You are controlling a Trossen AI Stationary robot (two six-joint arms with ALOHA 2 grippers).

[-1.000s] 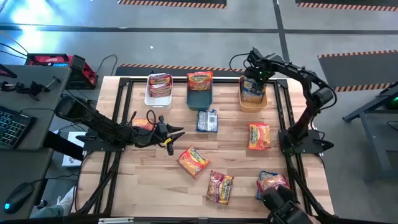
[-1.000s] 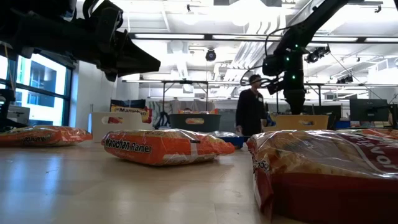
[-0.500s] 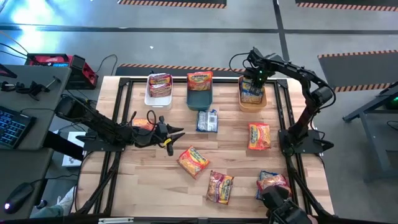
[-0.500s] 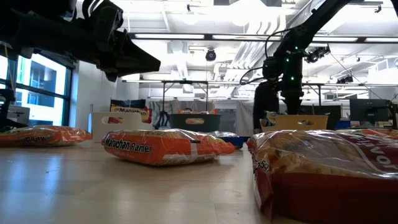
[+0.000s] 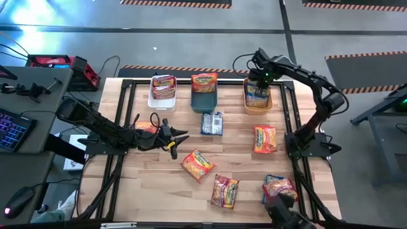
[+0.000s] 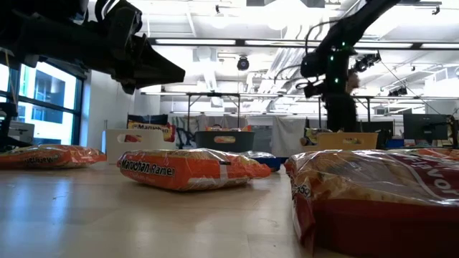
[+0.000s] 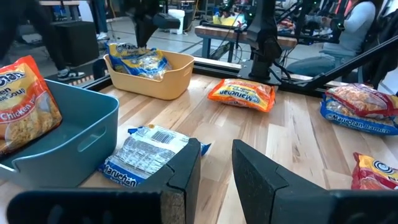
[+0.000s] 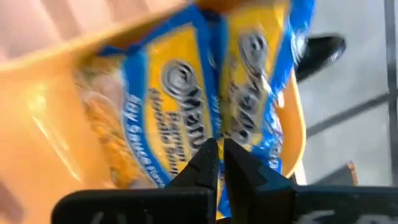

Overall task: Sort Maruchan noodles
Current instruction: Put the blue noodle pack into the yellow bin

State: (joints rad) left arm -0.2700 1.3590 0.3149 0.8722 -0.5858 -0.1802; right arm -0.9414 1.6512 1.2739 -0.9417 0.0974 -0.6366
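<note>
Right gripper [image 5: 259,79] closed and empty, poised over blue-and-yellow packets [image 8: 205,93] lying just below in orange bin [image 5: 257,105] — risks snagging crinkly wrap on lifting away, dragging one out. Left gripper [image 7: 214,165] slightly parted, empty.

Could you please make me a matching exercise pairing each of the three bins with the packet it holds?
Bins:
1. white bin
2. teal bin
3. orange bin

Contents:
A. blue-and-yellow packet
B. red packet
C. orange packet

Pairs: 1-B, 2-C, 3-A
</note>
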